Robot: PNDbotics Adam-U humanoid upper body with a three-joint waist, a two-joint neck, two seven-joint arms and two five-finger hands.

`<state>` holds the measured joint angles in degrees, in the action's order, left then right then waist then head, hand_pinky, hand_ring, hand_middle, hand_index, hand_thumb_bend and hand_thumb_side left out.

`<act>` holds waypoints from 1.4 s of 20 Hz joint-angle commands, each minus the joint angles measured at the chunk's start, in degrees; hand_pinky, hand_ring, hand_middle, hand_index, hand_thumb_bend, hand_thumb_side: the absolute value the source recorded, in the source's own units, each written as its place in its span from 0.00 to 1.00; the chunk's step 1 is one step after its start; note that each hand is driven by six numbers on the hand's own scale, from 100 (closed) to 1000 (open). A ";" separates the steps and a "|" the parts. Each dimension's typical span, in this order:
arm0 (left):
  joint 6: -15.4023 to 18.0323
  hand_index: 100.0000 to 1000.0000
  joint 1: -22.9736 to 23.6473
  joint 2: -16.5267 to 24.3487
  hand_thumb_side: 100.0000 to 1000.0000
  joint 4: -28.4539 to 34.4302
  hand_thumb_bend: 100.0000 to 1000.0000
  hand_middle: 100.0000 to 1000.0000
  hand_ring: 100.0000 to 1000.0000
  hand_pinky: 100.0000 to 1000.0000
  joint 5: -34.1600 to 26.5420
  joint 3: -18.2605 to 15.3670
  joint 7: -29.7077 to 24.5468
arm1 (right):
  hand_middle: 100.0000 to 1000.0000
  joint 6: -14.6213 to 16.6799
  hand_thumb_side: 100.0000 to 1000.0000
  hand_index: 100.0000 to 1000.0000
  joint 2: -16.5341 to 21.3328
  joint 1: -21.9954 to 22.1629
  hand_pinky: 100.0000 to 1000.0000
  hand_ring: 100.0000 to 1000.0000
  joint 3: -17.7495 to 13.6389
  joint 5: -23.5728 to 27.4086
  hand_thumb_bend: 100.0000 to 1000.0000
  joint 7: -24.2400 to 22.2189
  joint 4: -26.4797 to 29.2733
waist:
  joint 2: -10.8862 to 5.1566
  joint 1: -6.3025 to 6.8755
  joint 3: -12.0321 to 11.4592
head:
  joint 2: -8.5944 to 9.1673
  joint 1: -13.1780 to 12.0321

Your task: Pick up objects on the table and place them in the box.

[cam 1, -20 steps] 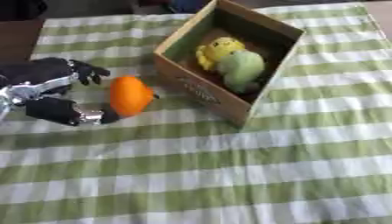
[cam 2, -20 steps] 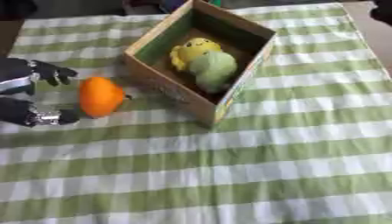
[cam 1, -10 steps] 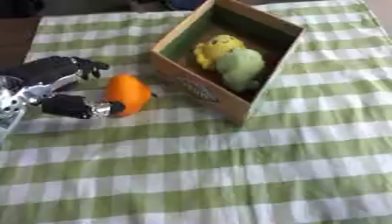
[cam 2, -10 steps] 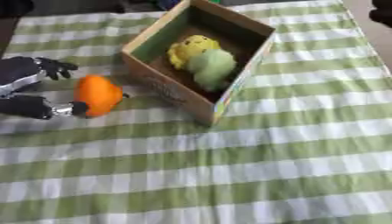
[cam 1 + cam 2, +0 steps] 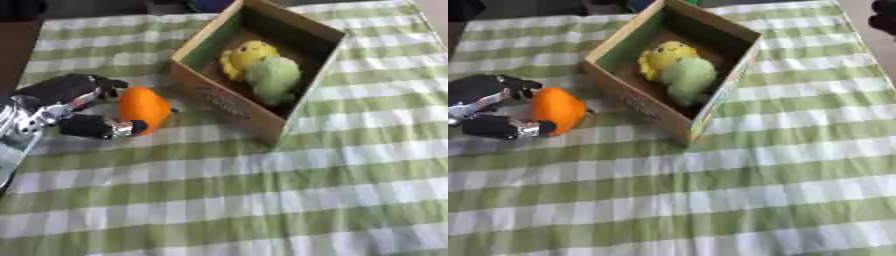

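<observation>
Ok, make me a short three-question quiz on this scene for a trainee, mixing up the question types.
1. True or false: the round orange object lies inside the open cardboard box.
2. Which hand is at the orange object: A) left hand, B) right hand?
3. Fill in: beside the yellow plush toy in the box lies a pale ____ plush toy.

Key: 1 false, it is outside on the green-and-white checked tablecloth; 2 A; 3 green.
</observation>
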<state>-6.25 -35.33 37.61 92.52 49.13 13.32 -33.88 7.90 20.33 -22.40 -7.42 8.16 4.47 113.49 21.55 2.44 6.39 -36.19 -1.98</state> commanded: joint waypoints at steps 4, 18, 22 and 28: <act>-0.62 0.69 -0.78 0.77 0.53 0.69 0.13 0.57 0.63 0.37 1.38 0.16 6.93 | 0.49 -0.14 1.00 0.83 0.56 -0.30 0.75 0.73 -0.57 -0.41 0.00 -0.09 1.11 | -0.95 -0.13 0.03 | 0.73 -0.21; 1.26 0.61 -0.01 -0.27 0.18 -0.80 0.00 0.50 0.54 0.31 -4.10 1.19 12.97 | 0.49 -0.79 1.00 0.83 0.41 -0.02 0.75 0.73 -0.74 -0.80 0.00 0.42 1.11 | -0.91 -0.16 0.14 | 1.08 -0.21; -0.05 0.58 -0.28 -0.10 0.20 0.07 0.00 0.47 0.51 0.28 -7.45 0.71 13.98 | 0.49 -0.84 1.00 0.83 0.52 -0.03 0.75 0.73 -0.75 -0.81 0.00 0.58 1.11 | -1.17 -0.16 0.00 | 0.53 0.03; -3.88 0.44 -1.26 0.94 0.21 1.64 0.00 0.35 0.41 0.17 -9.19 -0.96 16.65 | 0.49 -1.02 1.00 0.83 0.63 0.13 0.75 0.73 -0.64 -0.73 0.00 0.77 1.11 | -1.99 -0.04 -0.46 | -1.00 0.85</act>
<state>-9.29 -35.54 36.44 92.71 40.39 13.62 -17.92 6.97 19.89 -22.01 -7.74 7.67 5.09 113.49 21.03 2.47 5.92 -36.69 -1.36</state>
